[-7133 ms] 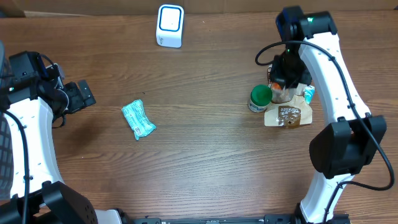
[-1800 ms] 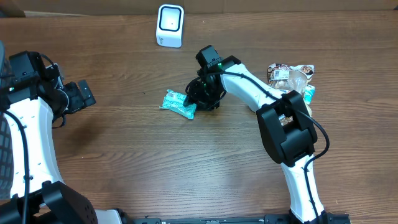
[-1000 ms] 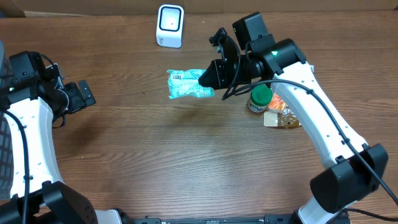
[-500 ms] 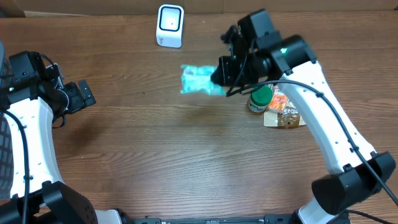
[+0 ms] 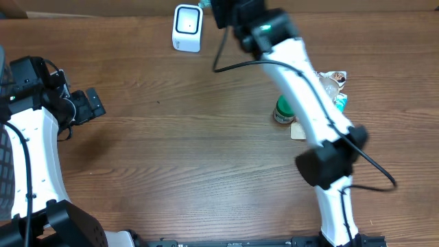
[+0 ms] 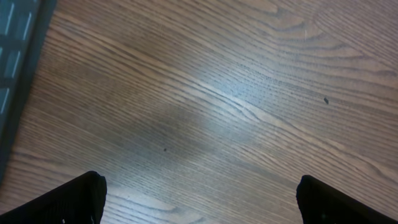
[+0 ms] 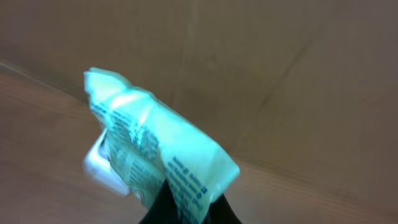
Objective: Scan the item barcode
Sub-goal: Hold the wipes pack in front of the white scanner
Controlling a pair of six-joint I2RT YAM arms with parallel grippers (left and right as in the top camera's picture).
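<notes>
Two arms for you to check. Right gripper [image 7: 185, 210] is clamped on the teal packet [image 7: 155, 152], held up at the far table edge just beside the white barcode scanner [image 5: 187, 27], with a cardboard wall [image 7: 280, 74] behind. You can see blurred print on the packet, but I cannot tell a barcode. Left gripper [image 6: 199, 202] has its fingers spread wide over the wooden table [image 6: 236, 93]. Green-lidded jar [image 5: 283, 108] stands well apart from the scanner.

Bright even light, glare on table [image 6: 242, 102], rt wrist view blurred
</notes>
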